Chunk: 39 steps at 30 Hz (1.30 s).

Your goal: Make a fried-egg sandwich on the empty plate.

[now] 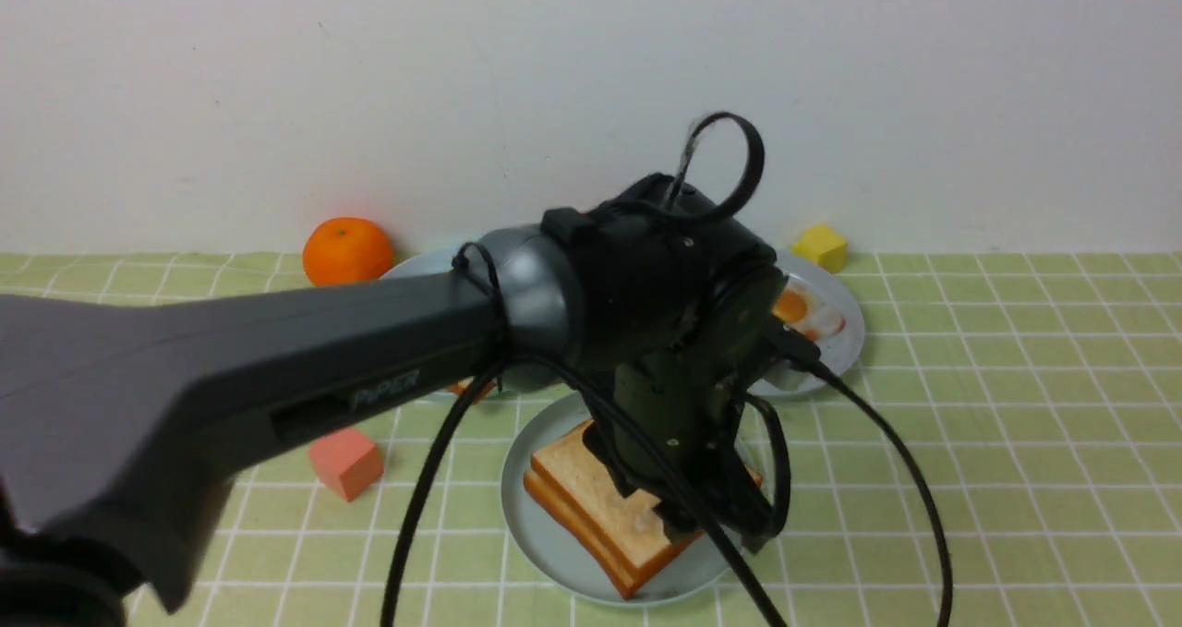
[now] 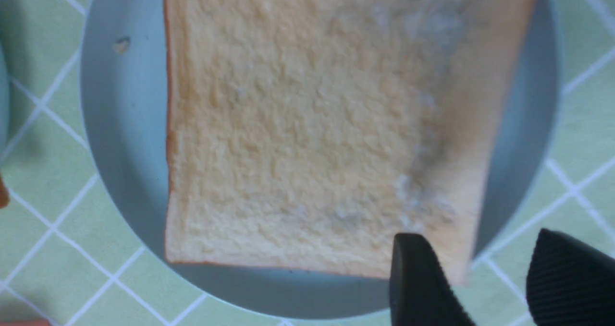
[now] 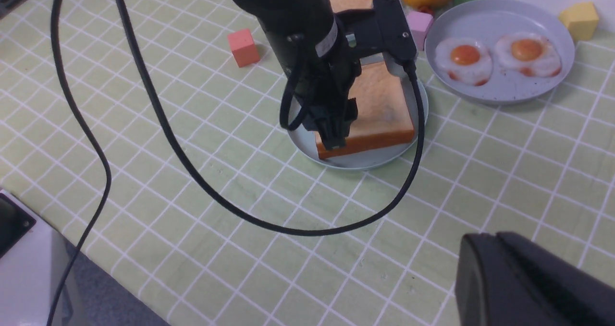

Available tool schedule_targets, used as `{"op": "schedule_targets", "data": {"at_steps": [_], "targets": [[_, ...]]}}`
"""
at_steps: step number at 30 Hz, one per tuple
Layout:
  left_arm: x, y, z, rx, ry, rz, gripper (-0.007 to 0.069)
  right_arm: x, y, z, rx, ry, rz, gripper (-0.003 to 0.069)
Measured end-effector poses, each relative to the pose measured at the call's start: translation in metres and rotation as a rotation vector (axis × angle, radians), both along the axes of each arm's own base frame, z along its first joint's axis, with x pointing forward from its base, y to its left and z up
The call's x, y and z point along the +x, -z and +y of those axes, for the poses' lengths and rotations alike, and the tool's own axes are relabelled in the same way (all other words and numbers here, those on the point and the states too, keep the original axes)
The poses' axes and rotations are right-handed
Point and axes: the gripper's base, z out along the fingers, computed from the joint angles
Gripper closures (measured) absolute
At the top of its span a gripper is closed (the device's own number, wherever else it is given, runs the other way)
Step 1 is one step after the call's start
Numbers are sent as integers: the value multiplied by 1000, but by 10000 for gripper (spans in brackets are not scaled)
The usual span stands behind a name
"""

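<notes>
We are noting the left pincer (image 2: pixel 480 259) released, jaws apart and gripping nothing, hovering over the fried-egg sandwich (image 1: pixel 600 507), which is lying square on the empty plate (image 1: pixel 519 516) — we are judging this as leaving the top slice seated. The right pincer (image 3: pixel 528 278) is sitting clenched, empty.

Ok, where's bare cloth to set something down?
Widest free patch: the cloth right of the toast plate, in front of the egg plate. Also free: the near strip before the toast plate, though a cable hangs across it. Crowded: the back row by the orange, and the left arm over the toast.
</notes>
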Motion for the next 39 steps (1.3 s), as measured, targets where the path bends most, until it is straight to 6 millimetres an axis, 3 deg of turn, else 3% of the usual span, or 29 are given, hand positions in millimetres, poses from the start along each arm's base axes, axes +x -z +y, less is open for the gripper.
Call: {"op": "schedule_targets", "data": {"at_steps": [1, 2, 5, 7, 9, 12, 14, 18, 24, 27, 39], "targets": [[-5, -20, 3, -50, -3, -19, 340, 0, 0, 0, 2, 0, -2, 617], [-6, -24, 4, -60, -3, -23, 347, 0, 0, 0, 2, 0, -2, 617], [-35, -112, 31, -286, -2, -158, 515, 0, 0, 0, 3, 0, -3, 613], [-64, -162, 61, -418, 5, -265, 617, 0, 0, 0, 2, 0, -2, 612], [-92, -190, 92, -515, 12, -348, 638, 0, 0, 0, 2, 0, -2, 610], [-129, -199, 133, -618, 20, -438, 638, 0, 0, 0, -2, 0, 2, 610], [-147, -192, 153, -676, 26, -490, 638, 0, 1, 0, -4, 1, 5, 610], [-189, -144, 199, -815, 42, -615, 638, 1, 6, 2, 0, 18, 34, 608], [-229, -74, 242, -1127, 15, -788, 638, 2, 8, 2, 7, 29, 50, 602], [-240, -53, 255, -1241, -29, -787, 638, 2, 8, 3, 10, 29, 48, 599], [-247, -33, 263, -1138, 71, -910, 638, 2, 8, 3, 16, 27, 50, 582]]}}
